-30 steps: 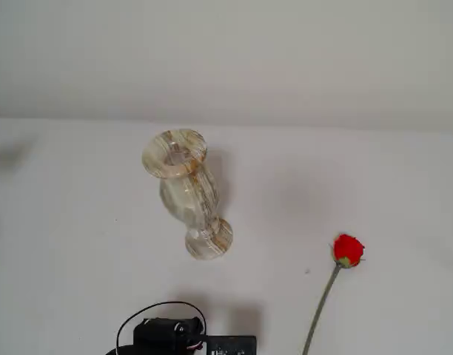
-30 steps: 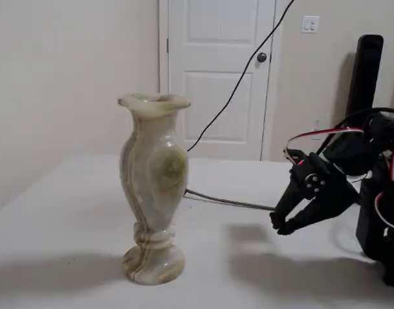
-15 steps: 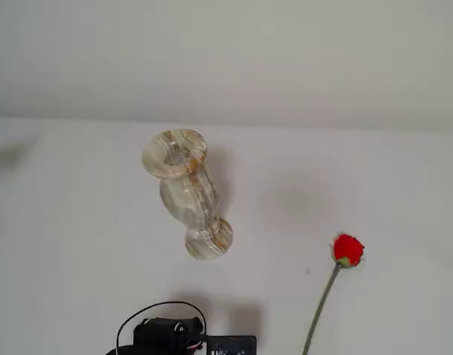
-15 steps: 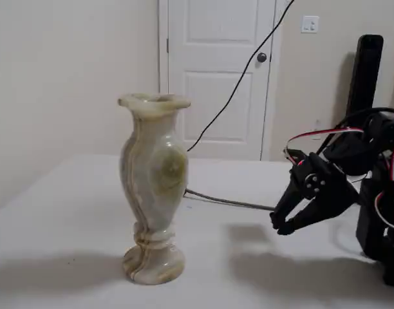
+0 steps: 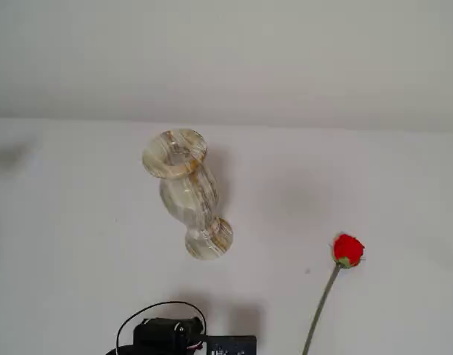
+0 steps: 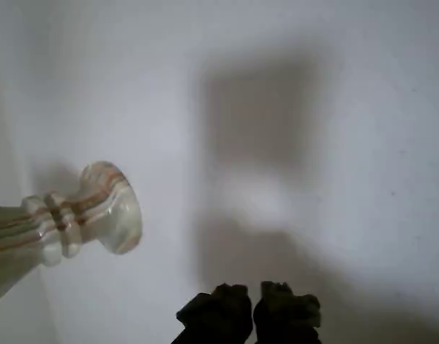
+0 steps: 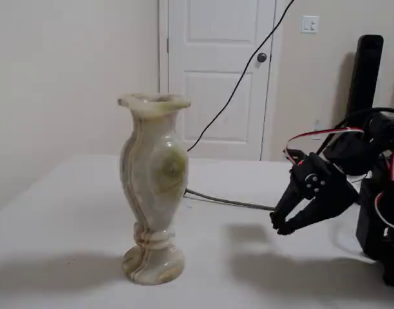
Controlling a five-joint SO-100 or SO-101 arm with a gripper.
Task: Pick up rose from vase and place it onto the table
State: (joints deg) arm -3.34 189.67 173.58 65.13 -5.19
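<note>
Gripper: black 2-finger gripper hangs just above the table, well to the right of the vase in a fixed view; fingertips nearly together, holding nothing. The wrist view shows the same dark tips side by side at the bottom edge, only a thin slit between them, over bare white surface.

Rose: red rosebud lies flat on the table, well to the right of the vase's foot in a fixed view from above; its thin green stem runs down and slightly left from the bud to the bottom edge of that picture. Clear of the vase, clear of the gripper.

Vase: cream marbled vase with tan-orange streaks stands upright on its round foot, flared rim open and nothing in it; seen from the side and, in the wrist view, as foot and waist entering from the left.

Table: plain matte white surface carries vase and rose; soft shadows fall beside the vase and below the gripper.

Arm: black arm with red and white wires reaches in from the right of the vase in the side-on fixed view.

Background: white panelled door behind the vase, a dark cable hanging down in front of it.
</note>
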